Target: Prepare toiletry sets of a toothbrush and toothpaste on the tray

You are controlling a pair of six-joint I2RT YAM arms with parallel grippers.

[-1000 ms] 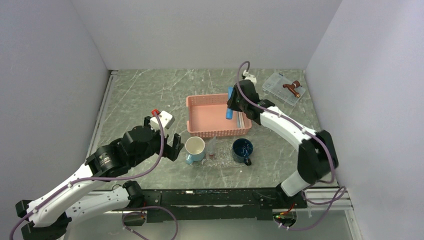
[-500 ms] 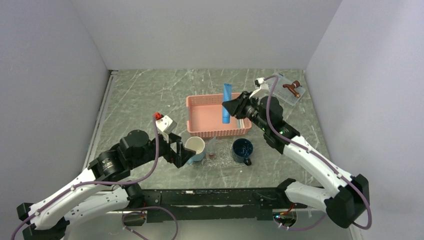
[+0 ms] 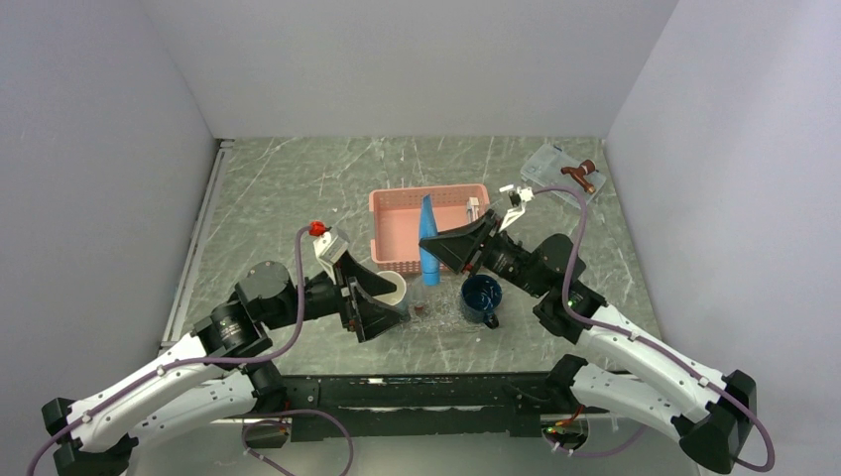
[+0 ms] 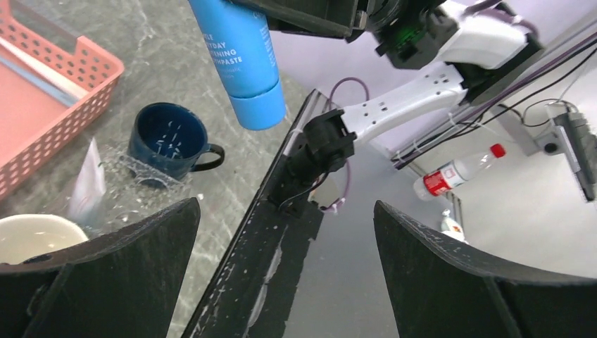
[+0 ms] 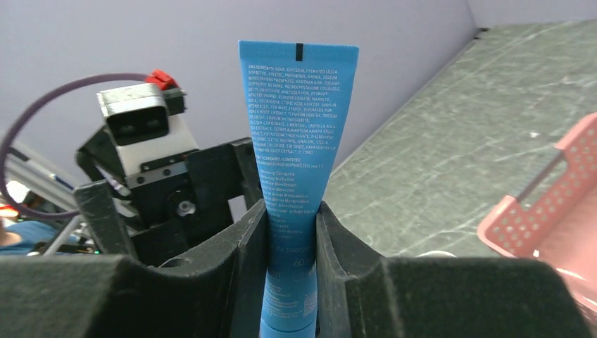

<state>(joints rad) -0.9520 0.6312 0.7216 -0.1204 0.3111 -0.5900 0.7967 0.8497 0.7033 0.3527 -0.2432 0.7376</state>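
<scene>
My right gripper is shut on a blue toothpaste tube and holds it upright, cap down, over the front edge of the pink basket and just behind the tray. The tube also shows in the right wrist view, pinched between the fingers, and in the left wrist view. The clear tray lies in front of the basket, between two mugs. Whitish toothbrushes lie in the basket. My left gripper is open and empty, next to the white mug; its jaws stand wide apart in the left wrist view.
The pink basket stands mid-table. A white mug and a dark blue mug sit at the tray's ends, with a small white packet between them. A clear box with a brown object is at back right.
My right gripper has carried the toothpaste from above the basket's far right side forward and left to its front edge. My left gripper has moved right and forward beside the white mug.
</scene>
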